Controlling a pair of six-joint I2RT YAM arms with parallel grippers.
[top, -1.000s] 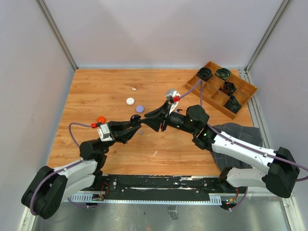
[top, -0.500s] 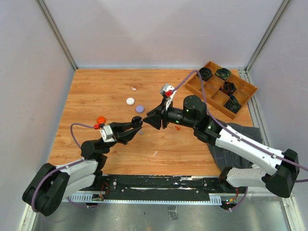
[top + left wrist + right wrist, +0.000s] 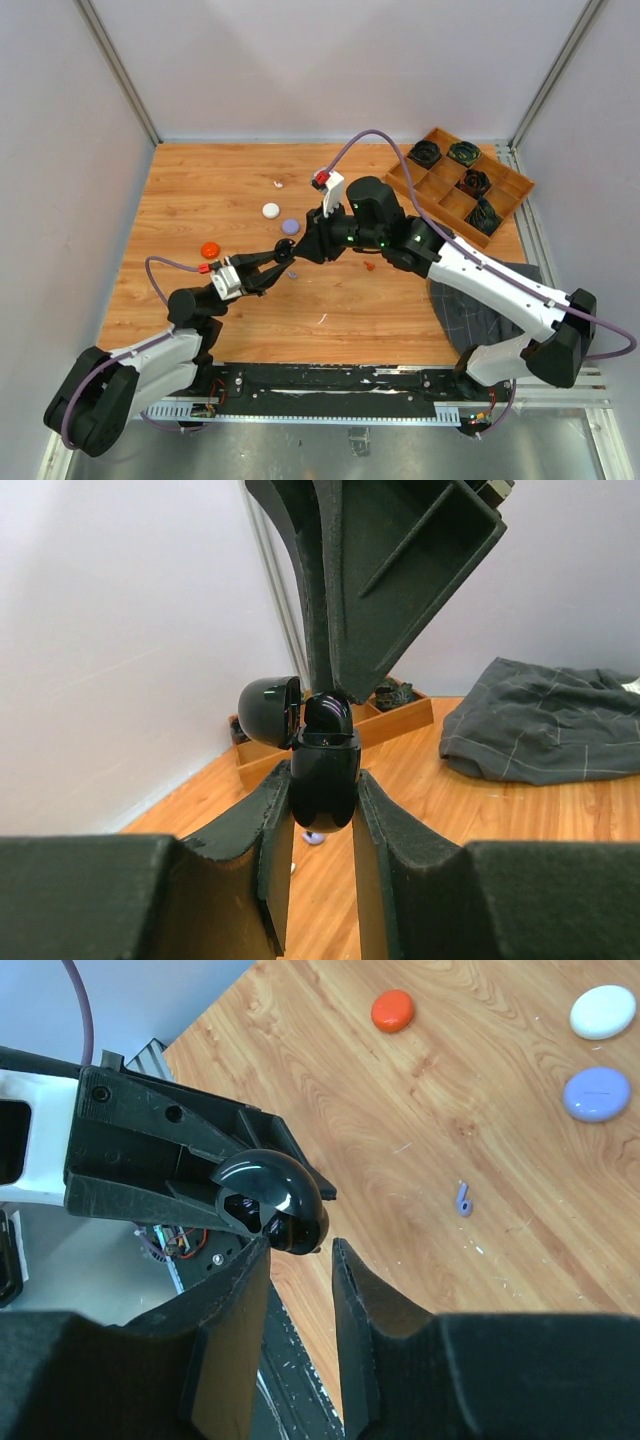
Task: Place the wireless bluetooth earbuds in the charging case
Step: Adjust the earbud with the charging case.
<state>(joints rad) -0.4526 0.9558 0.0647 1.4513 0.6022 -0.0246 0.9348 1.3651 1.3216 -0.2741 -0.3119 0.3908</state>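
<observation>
Above a wood-grain table (image 3: pixel 200 190), a glossy black pebble-shaped charging case (image 3: pixel 325 780), clenched upright between the fingers (image 3: pixel 268 860) of the left gripper (image 3: pixel 281 257), with its domed lid (image 3: pixel 268 710) hinged open to one side. Directly over the case mouth, the right gripper (image 3: pixel 302 248), slanting in from the side with its tips close to the rim. Jaws parted, bare wood visible through the gap, nothing seen clamped between them. In the open mouth, a dark rounded shape (image 3: pixel 328 716), too black against the case to call a bud or not.

Loose on the boards, three of the tiny stemmed plastic wireless bluetooth earbuds, all outside the case: a pale purple bud (image 3: pixel 463 1199) on the wood just below the meeting grippers, a red-orange bud (image 3: pixel 368 266) beside the right arm, and a white bud (image 3: pixel 278 183) well apart toward the far wall.

Also on the table, three small round puck-like discs: an orange disc (image 3: pixel 392 1009) near the left arm, with a white disc (image 3: pixel 603 1011) and a pale purple disc (image 3: pixel 597 1093) just beside each other farther back.

At the far right corner, a compartmented wooden tray (image 3: pixel 440 200), set at an angle, with black coiled bundles (image 3: pixel 463 152) in four of its sections. Nearer, along the right side, a rumpled grey checked cloth (image 3: pixel 540 720) under the right arm
</observation>
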